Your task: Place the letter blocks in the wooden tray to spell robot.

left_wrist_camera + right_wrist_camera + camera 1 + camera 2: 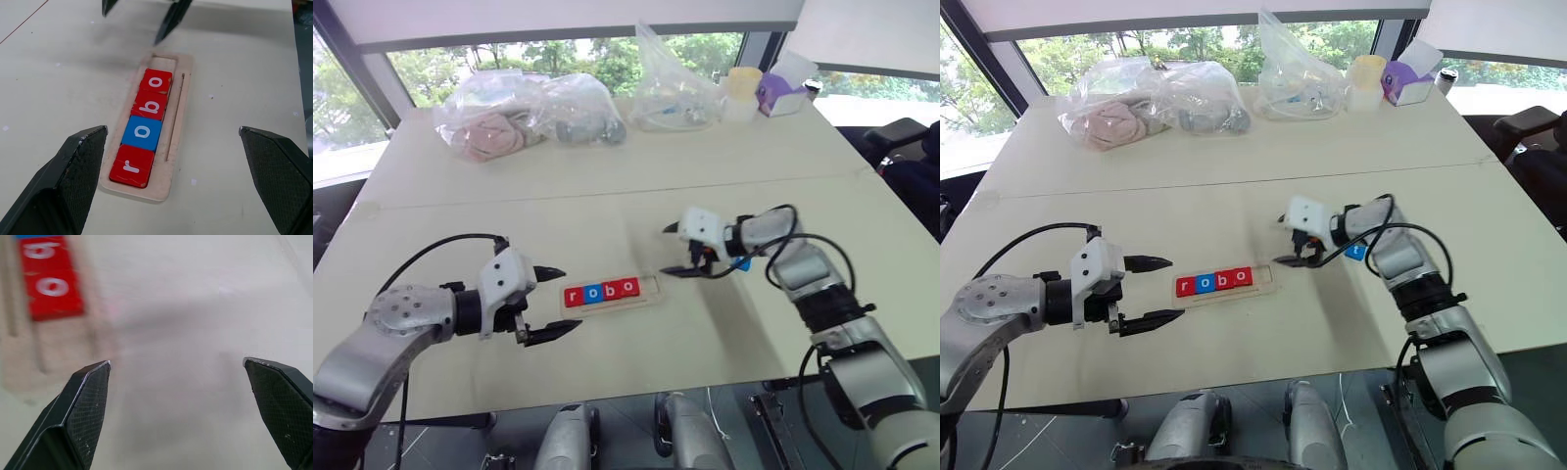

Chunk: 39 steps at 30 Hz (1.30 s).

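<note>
Found left gripper (570, 300) nearest, jaws spread to full width, clasping nothing and touching nothing. Saw wooden tray (649, 287) lying just ahead of those tips, lengthwise in line with the gap between them. Counted 4 letter blocks (600, 291) seated in its slot, reading r, o, b, o outward from the left jaws, with 1 bare space left at the end toward the right jaws. Found right gripper (664, 251) released as well, jaws wide and empty, tips hanging just past that bare end and apart from the wood. Spotted the 5th piece, a blue t block (1356, 251), behind the right jaws, beside the wrist cable, flat on the table (509, 215) and well clear of the tips.

Judged the t block light, stiff and thin, probably smooth-faced, so likely to skid or flip if nudged on 1 side. Would take it from above by 2 opposite edges, jaws narrowed first, letter kept upward. Reckoned only this 1 placement remained, and that the shallow slot would need a square, level drop.
</note>
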Each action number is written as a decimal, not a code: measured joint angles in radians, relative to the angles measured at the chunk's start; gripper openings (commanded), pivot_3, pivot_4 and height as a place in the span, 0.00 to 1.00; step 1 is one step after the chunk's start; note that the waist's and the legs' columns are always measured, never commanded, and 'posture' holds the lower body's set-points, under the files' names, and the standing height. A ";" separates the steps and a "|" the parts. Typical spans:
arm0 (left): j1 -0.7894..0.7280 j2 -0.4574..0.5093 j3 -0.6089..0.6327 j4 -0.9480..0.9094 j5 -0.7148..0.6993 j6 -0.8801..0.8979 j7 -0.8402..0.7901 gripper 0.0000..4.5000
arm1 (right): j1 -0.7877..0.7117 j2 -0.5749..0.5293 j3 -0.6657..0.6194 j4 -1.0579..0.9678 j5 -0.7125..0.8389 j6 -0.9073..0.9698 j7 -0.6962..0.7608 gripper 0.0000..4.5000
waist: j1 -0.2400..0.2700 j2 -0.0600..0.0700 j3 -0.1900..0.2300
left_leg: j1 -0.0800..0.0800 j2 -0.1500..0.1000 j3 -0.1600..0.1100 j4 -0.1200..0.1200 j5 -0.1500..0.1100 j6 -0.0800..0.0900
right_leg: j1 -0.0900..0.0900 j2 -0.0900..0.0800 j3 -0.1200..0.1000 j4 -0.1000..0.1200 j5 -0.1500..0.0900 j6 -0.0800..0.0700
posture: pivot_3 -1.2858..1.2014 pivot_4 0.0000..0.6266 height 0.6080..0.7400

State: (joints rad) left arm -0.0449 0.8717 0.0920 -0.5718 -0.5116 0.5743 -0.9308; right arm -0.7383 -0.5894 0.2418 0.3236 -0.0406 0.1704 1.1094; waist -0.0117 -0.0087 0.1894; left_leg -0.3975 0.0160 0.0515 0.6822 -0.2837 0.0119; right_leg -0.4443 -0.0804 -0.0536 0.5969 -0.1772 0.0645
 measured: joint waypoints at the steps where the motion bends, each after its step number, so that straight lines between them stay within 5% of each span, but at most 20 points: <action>1: -0.001 -0.003 -0.001 0.000 0.001 -0.002 0.000 1.00 | 0.010 -0.008 -0.028 -0.030 0.001 0.039 -0.034 0.98 | 0.000 0.000 0.000 | 0.000 0.000 0.000 0.000 0.000 0.000 | 0.000 0.000 0.000 0.000 0.000 0.000 | 0.52 0.24 1.00; 7: -0.006 -0.010 -0.006 0.005 0.008 -0.014 -0.002 1.00 | 0.139 0.021 -0.157 -0.253 -0.009 0.381 -0.285 0.98 | 0.001 0.000 0.000 | 0.000 0.000 0.000 0.000 0.000 0.000 | 0.000 0.000 0.000 0.000 0.000 0.000 | 0.52 0.24 1.00; 12: -0.046 -0.023 -0.041 0.023 0.010 -0.017 -0.009 1.00 | 0.175 0.308 -0.319 -0.553 -0.096 0.888 -0.678 0.98 | -0.001 0.001 -0.001 | -0.005 0.001 -0.001 0.000 0.000 -0.001 | -0.006 0.000 0.000 0.003 0.000 0.000 | 0.52 0.24 1.00; 20: -0.112 -0.040 -0.090 0.076 0.021 -0.025 -0.032 1.00 | 0.069 0.603 -0.442 -0.694 -0.197 1.220 -1.040 0.98 | -0.002 0.001 -0.001 | -0.012 -0.001 0.000 0.001 0.002 -0.003 | -0.015 0.000 0.000 0.004 0.001 0.000 | 0.52 0.24 1.00; 25: -0.126 -0.042 -0.110 0.091 0.023 -0.033 -0.041 1.00 | 0.010 0.721 -0.573 -0.704 -0.228 1.336 -1.160 0.98 | -0.003 0.001 -0.001 | -0.012 -0.001 0.000 0.000 0.002 -0.003 | -0.015 0.000 0.000 0.004 0.001 0.000 | 0.52 0.24 1.00; 39: -0.139 -0.047 -0.118 0.094 0.023 -0.033 -0.053 1.00 | 0.009 0.726 -0.667 -0.755 -0.208 1.437 -1.243 0.98 | -0.008 0.001 -0.001 | -0.012 -0.001 -0.001 0.000 0.002 -0.003 | -0.015 0.001 0.000 0.004 0.001 0.000 | 0.52 0.24 1.00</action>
State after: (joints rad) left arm -0.1842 0.8252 -0.0255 -0.4781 -0.4889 0.5409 -0.9839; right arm -0.7293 0.1362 -0.4251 -0.4311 -0.2489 1.6070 -0.1337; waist -0.0200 -0.0078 0.1887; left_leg -0.4096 0.0150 0.0506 0.6824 -0.2816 0.0092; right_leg -0.4592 -0.0795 -0.0537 0.6013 -0.1762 0.0640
